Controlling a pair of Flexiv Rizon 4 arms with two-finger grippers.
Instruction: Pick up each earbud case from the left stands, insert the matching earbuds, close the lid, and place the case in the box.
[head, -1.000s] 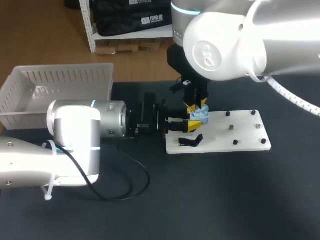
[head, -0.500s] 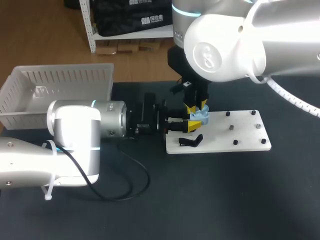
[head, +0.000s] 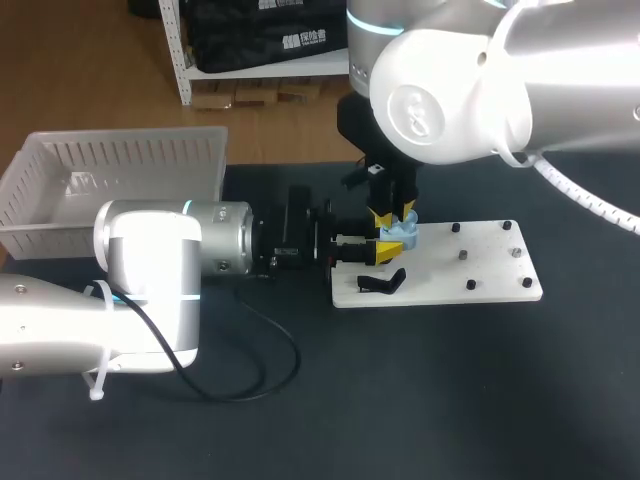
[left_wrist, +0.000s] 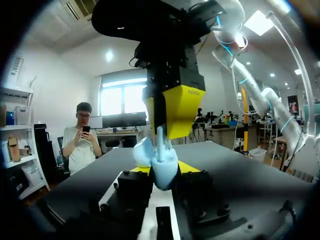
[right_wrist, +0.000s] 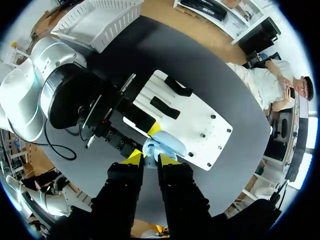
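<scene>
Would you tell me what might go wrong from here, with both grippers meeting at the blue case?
The right gripper holds an earbud at the open blue case; slight misalignment could jam or drop it. The left gripper grips the case only by its sides, so a downward push might tilt it. The two grippers sit very close and could collide.

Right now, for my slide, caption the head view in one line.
Left gripper grips the light-blue earbud case at the white board edge; right gripper meets it from above.
</scene>
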